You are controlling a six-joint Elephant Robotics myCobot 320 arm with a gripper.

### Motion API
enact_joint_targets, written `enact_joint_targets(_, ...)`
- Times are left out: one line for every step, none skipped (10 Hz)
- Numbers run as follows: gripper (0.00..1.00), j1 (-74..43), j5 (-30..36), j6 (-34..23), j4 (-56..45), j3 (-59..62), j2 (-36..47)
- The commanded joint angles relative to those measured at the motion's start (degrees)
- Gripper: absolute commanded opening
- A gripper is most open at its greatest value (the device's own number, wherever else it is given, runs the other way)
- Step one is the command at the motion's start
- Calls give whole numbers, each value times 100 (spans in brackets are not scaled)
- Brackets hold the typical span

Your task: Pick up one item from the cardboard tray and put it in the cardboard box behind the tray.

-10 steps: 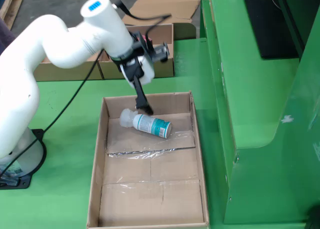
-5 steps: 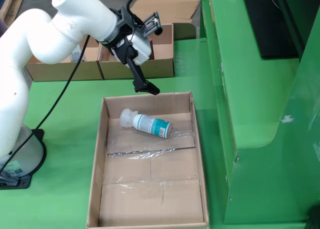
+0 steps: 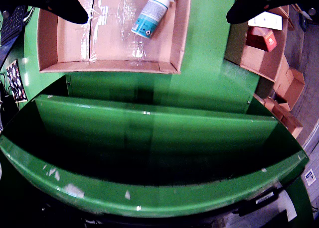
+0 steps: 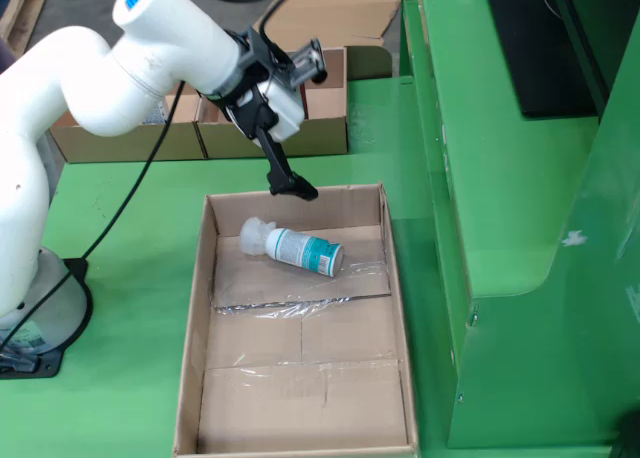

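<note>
- Bottle lies on its side in the far part of the cardboard tray, cap toward the left wall in the fixed view, not touching any wall.
- Near part of the tray floor is bare, with only clear tape strips across it; the low walls stand all around.
- In the wrist view the bottle lies at the top, near the right wall of the tray, with much free floor to its left.
- Above the far tray edge hangs the tool; its fingers are spread wide and hold nothing. In the wrist view the tool shows two dark fingertips at the top corners.
- Behind the tray stand open cardboard boxes on the green table, partly hidden by the white arm.
- A green metal frame rises just beside the right tray wall and limits room there.
</note>
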Motion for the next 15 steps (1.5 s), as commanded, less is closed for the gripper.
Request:
enact_joint_targets(100,28,4,38,502,-1534,426)
enact_joint_targets(100,-18,42,-3,491,-1416,264)
enact_joint_targets(100,-39,62,-9,566,-1515,230)
enact_joint_targets(100,-52,81,-3,694,-1708,237)
enact_joint_targets(100,-66,100,-15,833,-1853,238)
enact_joint_targets(100,-55,99,-5,986,-2068,269)
enact_joint_targets(100,-55,99,-5,986,-2068,269)
enact_joint_targets(100,-30,82,19,1215,-2392,292)
enact_joint_targets(100,-23,78,38,1318,-2559,322)
enact_joint_targets(100,-23,78,38,1318,-2559,322)
enact_joint_targets(100,-17,77,67,1544,-2922,426)
enact_joint_targets(100,-2,47,107,1718,-3211,522)
enact_joint_targets(100,-11,53,123,1836,-3388,536)
enact_joint_targets(100,-27,71,127,1946,-3534,539)
enact_joint_targets(100,-88,116,107,1997,-3528,415)
